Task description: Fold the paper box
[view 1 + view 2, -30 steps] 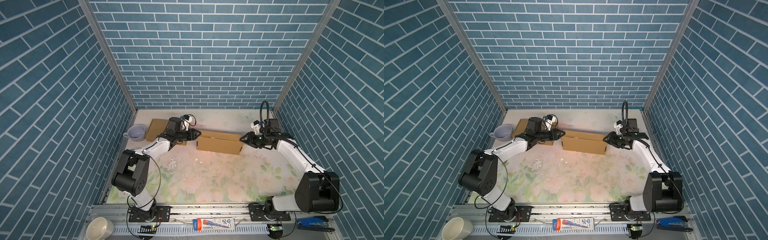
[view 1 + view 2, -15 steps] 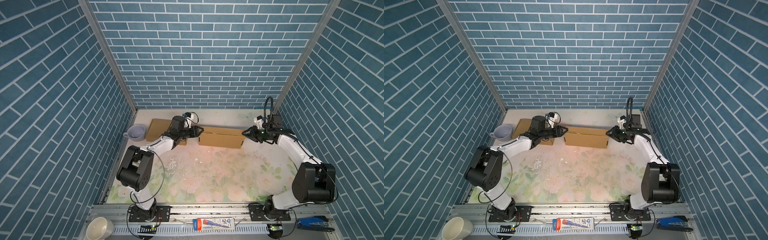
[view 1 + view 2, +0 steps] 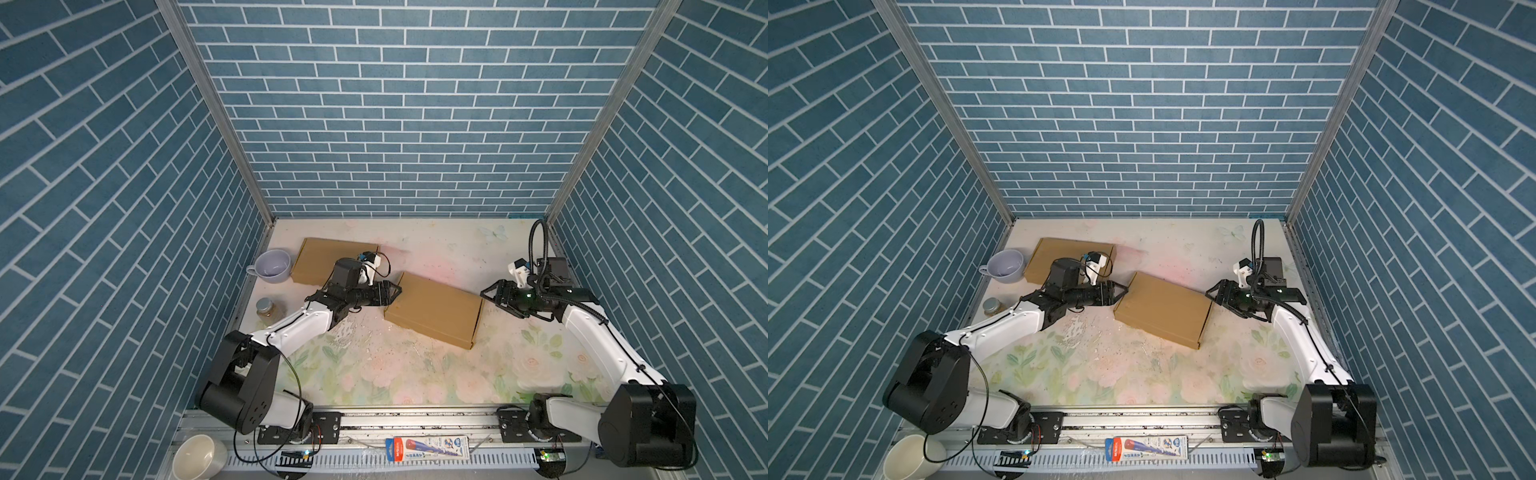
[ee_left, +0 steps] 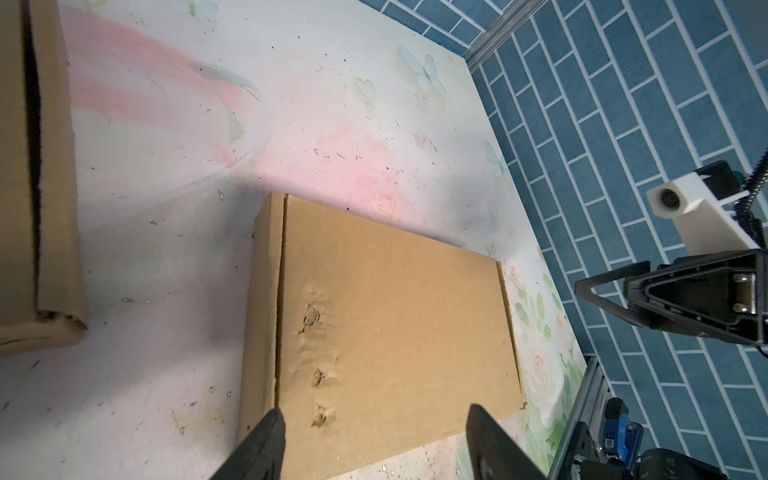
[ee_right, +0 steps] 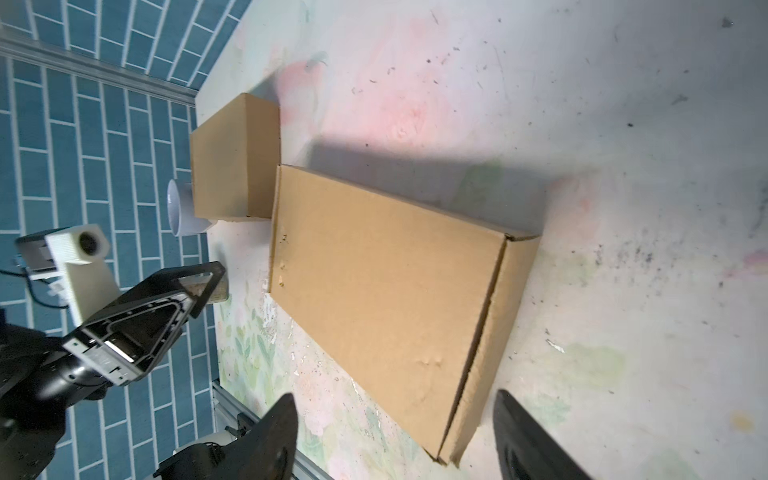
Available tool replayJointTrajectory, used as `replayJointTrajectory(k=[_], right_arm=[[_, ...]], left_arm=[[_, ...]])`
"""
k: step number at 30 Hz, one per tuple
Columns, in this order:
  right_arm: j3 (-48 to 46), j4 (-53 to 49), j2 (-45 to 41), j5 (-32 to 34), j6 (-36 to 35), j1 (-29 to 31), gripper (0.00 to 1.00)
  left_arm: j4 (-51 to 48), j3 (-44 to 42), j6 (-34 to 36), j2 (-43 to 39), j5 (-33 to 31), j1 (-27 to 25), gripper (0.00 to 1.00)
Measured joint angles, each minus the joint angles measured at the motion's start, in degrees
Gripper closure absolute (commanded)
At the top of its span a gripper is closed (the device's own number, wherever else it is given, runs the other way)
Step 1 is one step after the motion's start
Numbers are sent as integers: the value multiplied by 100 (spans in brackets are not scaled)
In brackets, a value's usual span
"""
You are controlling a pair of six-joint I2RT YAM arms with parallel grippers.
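The folded box (image 3: 434, 309) lies flat and skewed in the middle of the table (image 3: 415, 374), with nothing holding it. The left gripper (image 3: 392, 294) sits at its left edge, jaws spread wide and empty. The right gripper (image 3: 491, 300) waits just off its right edge, likewise agape. Bare table opens in front of the box. A second box (image 3: 320, 257), a cup (image 3: 272, 266) and a jar (image 3: 264, 308) crowd beyond its left edge.

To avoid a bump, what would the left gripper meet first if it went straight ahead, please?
Probably the cardboard box: its end lies right before the left gripper, though their relative height is unclear.
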Motion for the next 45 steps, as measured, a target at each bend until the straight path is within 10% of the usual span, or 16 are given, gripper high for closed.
replayJointTrajectory(k=[17,32,36,45], right_arm=[[-772,1349,1082,350,1478,686,33],[2483,1478,3917,485,1285,297,32],[2754,1139,4068,549,990,267,17],[2450,546,3049,1602,247,-66,18]], left_arm=[[50,299,-61,1434,-354,-332,38],[334,2326,-166,3023,-680,-39,36],[190,2240,-48,2883,-743,-74,29],[-870,1899,953,1158,-1902,52,25]])
